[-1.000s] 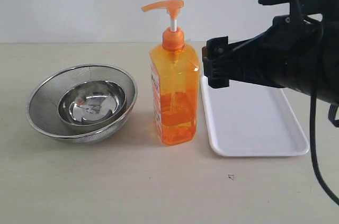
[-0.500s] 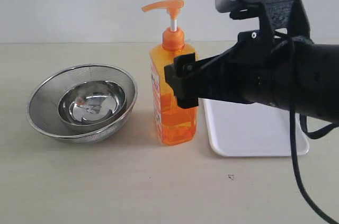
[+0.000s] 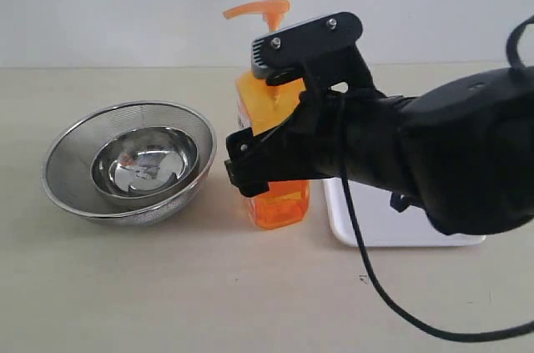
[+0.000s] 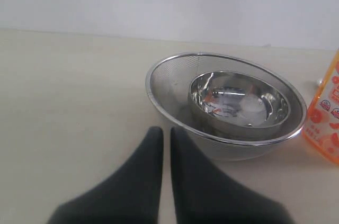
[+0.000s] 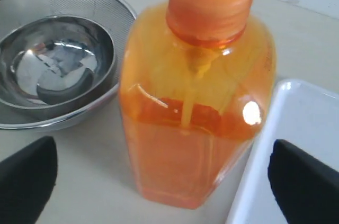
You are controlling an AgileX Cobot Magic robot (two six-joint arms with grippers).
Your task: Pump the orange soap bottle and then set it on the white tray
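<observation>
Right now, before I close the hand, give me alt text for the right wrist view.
The orange soap bottle stands upright between the two dark fingers of the open right hand, with a gap to each. On one side sits a steel mesh strainer holding a smaller steel bowl; on the other, a corner of the white tray.

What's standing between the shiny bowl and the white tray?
The orange soap bottle stands upright between the mesh strainer bowl and the white tray. The exterior view and the right wrist view both show it.
</observation>
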